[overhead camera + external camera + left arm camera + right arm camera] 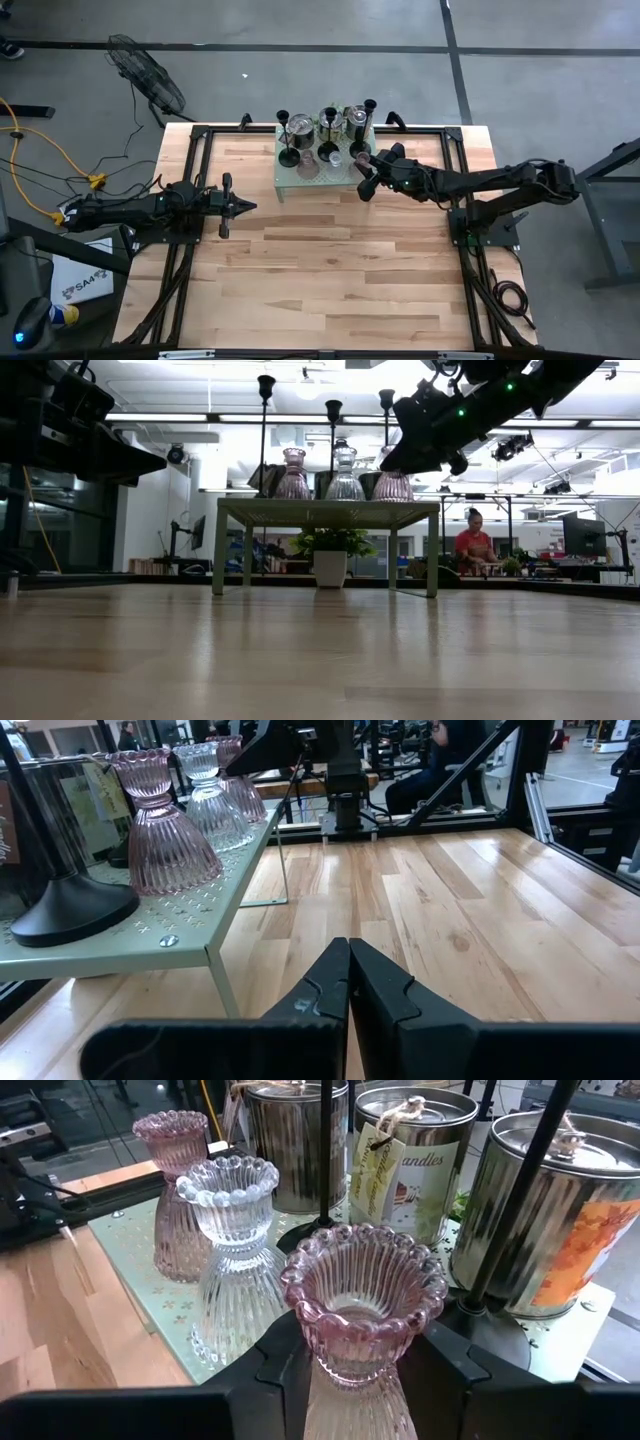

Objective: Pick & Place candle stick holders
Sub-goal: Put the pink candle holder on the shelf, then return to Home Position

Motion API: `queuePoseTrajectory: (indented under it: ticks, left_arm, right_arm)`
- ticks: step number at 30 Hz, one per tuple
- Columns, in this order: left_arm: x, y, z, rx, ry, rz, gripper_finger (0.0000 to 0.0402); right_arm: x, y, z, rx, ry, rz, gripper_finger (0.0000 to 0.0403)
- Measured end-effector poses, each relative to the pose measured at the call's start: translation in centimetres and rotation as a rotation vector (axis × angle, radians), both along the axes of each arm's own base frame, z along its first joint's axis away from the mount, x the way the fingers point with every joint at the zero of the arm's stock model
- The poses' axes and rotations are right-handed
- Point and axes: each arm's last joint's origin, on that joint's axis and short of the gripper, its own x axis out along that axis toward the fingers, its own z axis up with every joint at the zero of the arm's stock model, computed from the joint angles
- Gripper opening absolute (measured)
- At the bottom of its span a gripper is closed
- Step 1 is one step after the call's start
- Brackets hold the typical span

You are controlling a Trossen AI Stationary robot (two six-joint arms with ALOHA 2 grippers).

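- The right gripper [365, 1370] sits at the upper centre-right of the high view, at the right edge of the pale green perforated metal rack [312, 175]; its dark fingers are partly open around a ribbed pink glass candle stick holder [362, 1305].
- In the right wrist view, a ribbed clear glass holder [228, 1245] stands just beside the one between the fingers, with a second pink glass holder [178, 1190] beyond it, both on the rack.
- Three shiny silver tins [425, 1155] and slim black stems [264, 435] stand at the rack's back.
- The left gripper [243, 207] rests left of centre in the high view over the light wooden table [330, 270], its fingers pressed together, holding nothing.
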Motion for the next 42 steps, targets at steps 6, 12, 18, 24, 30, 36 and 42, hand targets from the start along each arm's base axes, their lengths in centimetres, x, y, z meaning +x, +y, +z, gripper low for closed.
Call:
queuePoseTrajectory:
  ticks: [6,12,18,24,30,36,42]
  left_arm:
    - [0.0,0.0,0.0,0.0,0.0,0.0,0.0]
    - [0.0,0.0,0.0,0.0,0.0,0.0,0.0]
    - [0.0,0.0,0.0,0.0,0.0,0.0,0.0]
    - [0.0,0.0,0.0,0.0,0.0,0.0,0.0]
    - [0.0,0.0,0.0,0.0,0.0,0.0,0.0]
    - [0.0,0.0,0.0,0.0,0.0,0.0,0.0]
    - [0.0,0.0,0.0,0.0,0.0,0.0,0.0]
  right_arm:
    - [-0.03,0.01,-0.04,0.005,0.003,-0.001,0.0115]
    - [-0.03,0.01,-0.02,0.007,0.001,-0.002,0.0115]
    - [-0.1,0.01,-0.14,0.029,0.006,-0.012,0.0115]
    - [-0.13,0.02,-0.18,0.031,0.013,-0.013,0.0116]
    - [-0.13,0.02,-0.18,0.033,0.012,-0.011,0.012]
    - [-0.14,0.02,-0.21,0.033,0.015,-0.011,0.0152]
    - [-0.06,0.01,0.0,0.024,-0.005,-0.009,0.0199]
